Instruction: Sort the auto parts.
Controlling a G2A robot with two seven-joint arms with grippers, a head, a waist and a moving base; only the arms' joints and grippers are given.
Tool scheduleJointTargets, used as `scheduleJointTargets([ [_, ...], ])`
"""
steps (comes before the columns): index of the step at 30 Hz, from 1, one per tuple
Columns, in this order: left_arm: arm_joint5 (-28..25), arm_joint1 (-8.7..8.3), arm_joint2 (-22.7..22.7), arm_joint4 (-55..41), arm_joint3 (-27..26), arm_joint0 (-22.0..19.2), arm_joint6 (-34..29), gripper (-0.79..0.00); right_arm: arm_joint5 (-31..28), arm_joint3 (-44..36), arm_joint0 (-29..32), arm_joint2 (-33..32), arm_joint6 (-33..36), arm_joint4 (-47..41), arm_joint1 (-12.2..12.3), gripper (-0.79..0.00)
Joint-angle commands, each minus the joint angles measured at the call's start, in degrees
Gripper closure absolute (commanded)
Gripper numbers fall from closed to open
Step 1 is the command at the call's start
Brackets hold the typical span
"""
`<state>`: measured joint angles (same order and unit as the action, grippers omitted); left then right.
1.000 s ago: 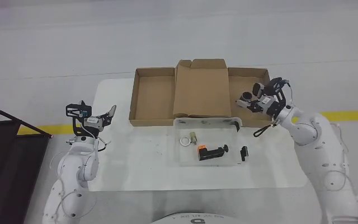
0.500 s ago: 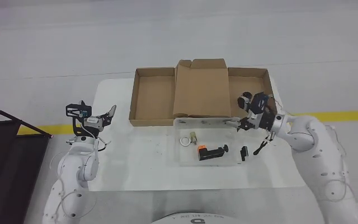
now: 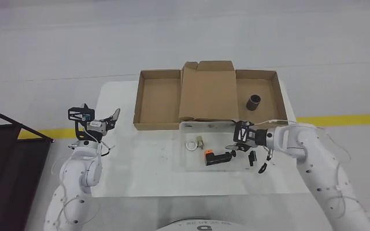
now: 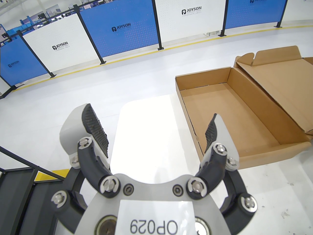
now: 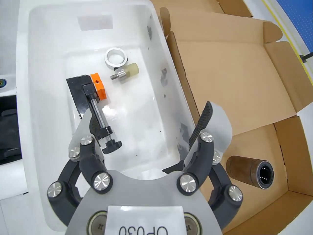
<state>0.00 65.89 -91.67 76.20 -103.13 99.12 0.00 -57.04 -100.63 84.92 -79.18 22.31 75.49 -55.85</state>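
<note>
A white tray (image 3: pixel 186 125) in front of the cardboard box (image 3: pixel 157 123) holds a silver ring (image 5: pixel 116 58), a cream-headed bolt (image 5: pixel 126 72) and a black clamp with an orange block (image 5: pixel 90 99). The same clamp (image 3: pixel 217 156) lies in the tray's middle. A small black part (image 3: pixel 252 157) lies at the tray's right end. A dark cylinder (image 3: pixel 254 101) stands in the box's right compartment, also seen as the cylinder (image 5: pixel 249 172) standing upright. My right gripper (image 5: pixel 149 116) hangs open and empty over the tray's right end (image 3: pixel 238 138). My left gripper (image 3: pixel 95 116) stands open and empty at the table's left edge.
The box's left compartment (image 4: pixel 232 113) is bare, and its middle section (image 3: pixel 208 92) is covered by a folded flap. A dark rack (image 3: pixel 14 161) stands off the table's left side. Bare table surface (image 3: pixel 144 167) lies between the left arm and the tray.
The right gripper let go of the dark cylinder in the box's right compartment, then moved back toward me and left, over the tray. The left arm has not moved.
</note>
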Motion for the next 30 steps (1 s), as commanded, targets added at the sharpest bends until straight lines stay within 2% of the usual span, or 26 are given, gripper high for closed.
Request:
scheduleJointTargets([
  [1, 0.0, 0.0, 0.0, 0.0, 0.0, 0.0, 0.0, -0.785, 0.7, 0.1, -0.2, 1.1, -0.1, 1.5, -0.1, -0.65],
  [2, 0.0, 0.0, 0.0, 0.0, 0.0, 0.0, 0.0, -0.785, 1.0, 0.2, -0.4, 1.7, -0.2, 2.1, -0.1, -0.662],
  [19, 0.0, 0.0, 0.0, 0.0, 0.0, 0.0, 0.0, -0.785, -1.0, -0.8, -1.1, 7.2, -2.0, 7.0, 0.7, -0.579],
  [25, 0.0, 0.0, 0.0, 0.0, 0.0, 0.0, 0.0, -0.785, -1.0, -0.2, -2.2, 9.4, -1.4, 8.2, 1.1, -0.545],
  [27, 0.0, 0.0, 0.0, 0.0, 0.0, 0.0, 0.0, -0.785, -1.0, 0.2, -2.6, 10.1, -0.8, 8.5, 1.3, -0.576],
  [30, 0.0, 0.0, 0.0, 0.0, 0.0, 0.0, 0.0, -0.785, -0.8, 1.0, -3.2, 10.7, 0.5, 8.7, 1.3, -0.545],
])
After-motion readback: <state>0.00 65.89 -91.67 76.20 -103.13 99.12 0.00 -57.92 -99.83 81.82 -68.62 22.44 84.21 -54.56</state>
